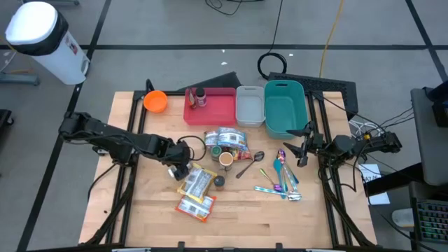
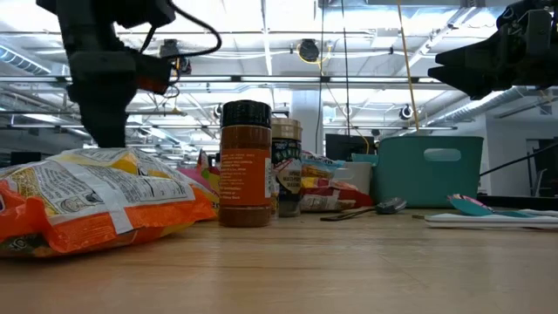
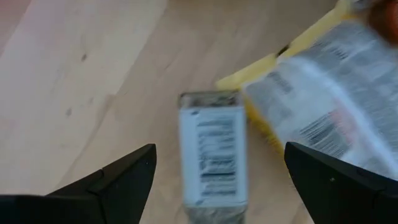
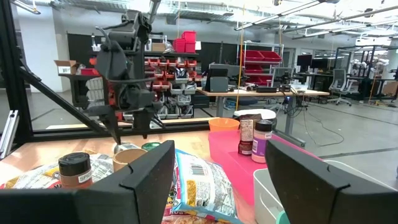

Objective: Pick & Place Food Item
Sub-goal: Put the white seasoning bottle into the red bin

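While the left gripper [image 1: 176, 170] hangs low over the left-centre of the table [image 1: 245, 217], its fingers stand spread wide, which reads as an approach to a grasp rather than a carry. Its wrist view shows a small white-labelled spice jar lying on its side on the wood directly between and just beyond the two fingers, untouched, so this is judged the food item being targeted. Touching that jar on its right lies a yellow-edged snack bag [image 1: 195, 183]; nearer the front edge lies an orange bag [image 1: 195, 206]. Farther back, mid-table, are a spice jar [image 2: 245, 163], a tan-lidded jar and a spoon [image 1: 249, 162]. Right arm waits at the right edge, right gripper [image 1: 302, 145] spread and empty, beside the teal bin [image 1: 285, 106]. Along the far edge: red tray [image 1: 210, 106], grey tub [image 1: 250, 105], orange bowl [image 1: 155, 101], likely drop places.
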You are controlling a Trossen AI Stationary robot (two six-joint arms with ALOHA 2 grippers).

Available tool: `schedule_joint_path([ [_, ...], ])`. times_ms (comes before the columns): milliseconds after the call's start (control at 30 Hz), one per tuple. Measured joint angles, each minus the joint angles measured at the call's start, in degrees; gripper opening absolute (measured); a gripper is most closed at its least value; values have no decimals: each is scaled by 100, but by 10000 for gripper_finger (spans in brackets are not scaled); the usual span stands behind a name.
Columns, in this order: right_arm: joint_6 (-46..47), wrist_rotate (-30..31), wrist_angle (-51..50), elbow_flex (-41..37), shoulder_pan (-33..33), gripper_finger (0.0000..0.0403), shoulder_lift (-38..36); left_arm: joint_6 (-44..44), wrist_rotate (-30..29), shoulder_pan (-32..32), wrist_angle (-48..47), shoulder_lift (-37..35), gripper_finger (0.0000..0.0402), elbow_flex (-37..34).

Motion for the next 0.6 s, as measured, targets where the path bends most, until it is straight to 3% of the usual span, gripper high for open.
schedule_joint_path([
  [200,-1,1,1,0,0,242,-1,-418,324,19,-835,-2,363,-7],
  [600,0,-1,1,-1,0,242,-1,-646,568,-530,23,-4,363,-572],
])
